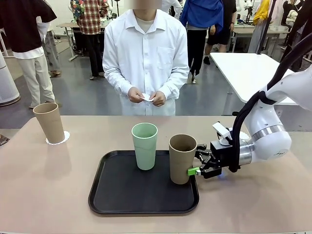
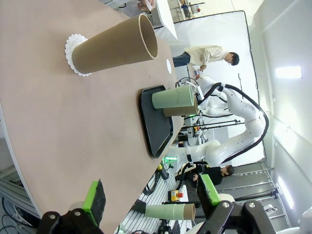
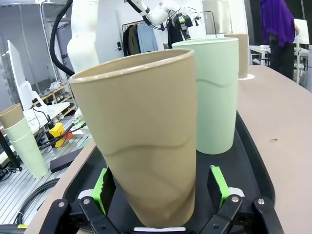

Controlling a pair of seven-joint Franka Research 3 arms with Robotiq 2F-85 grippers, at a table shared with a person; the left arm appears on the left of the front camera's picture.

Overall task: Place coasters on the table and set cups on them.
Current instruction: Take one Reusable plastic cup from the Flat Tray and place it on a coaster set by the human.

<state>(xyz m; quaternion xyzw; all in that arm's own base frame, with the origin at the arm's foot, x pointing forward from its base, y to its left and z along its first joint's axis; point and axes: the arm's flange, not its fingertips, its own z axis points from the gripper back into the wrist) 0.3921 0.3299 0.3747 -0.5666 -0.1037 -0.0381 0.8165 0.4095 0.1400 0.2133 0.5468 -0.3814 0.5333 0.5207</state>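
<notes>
Right gripper (image 1: 197, 168) is reaching in sideways at tray level, jaws standing wide and straddling the lower part of the near tan cup (image 1: 182, 158). Green pads (image 3: 102, 188) are sitting either side of its wall, not visibly pressing, so nothing is being held yet. It's likely lining up a low side grasp, where the taper is narrowest. Left gripper (image 2: 151, 197) is hanging wide open over bare table (image 1: 44, 190), carrying nothing.

Near tan cup is standing upright at the right side of the black tray (image 1: 117, 201), with the mint cup (image 1: 145, 145) just beside it toward the middle; both are sitting there as stock. Second tan cup (image 1: 48, 122) is sitting on a coaster (image 1: 66, 137) at the table's far left, looking done. Person's hands (image 1: 158, 99) are holding a small white piece (image 1: 146, 97), possibly the next coaster, can't tell.

Cups are reading as matte, smooth, tall, tapered, handleless. Coaster is showing thin and white with a scalloped lacy edge. Tray is showing rounded corners and a raised rim; table top is looking plain beige and matte.
</notes>
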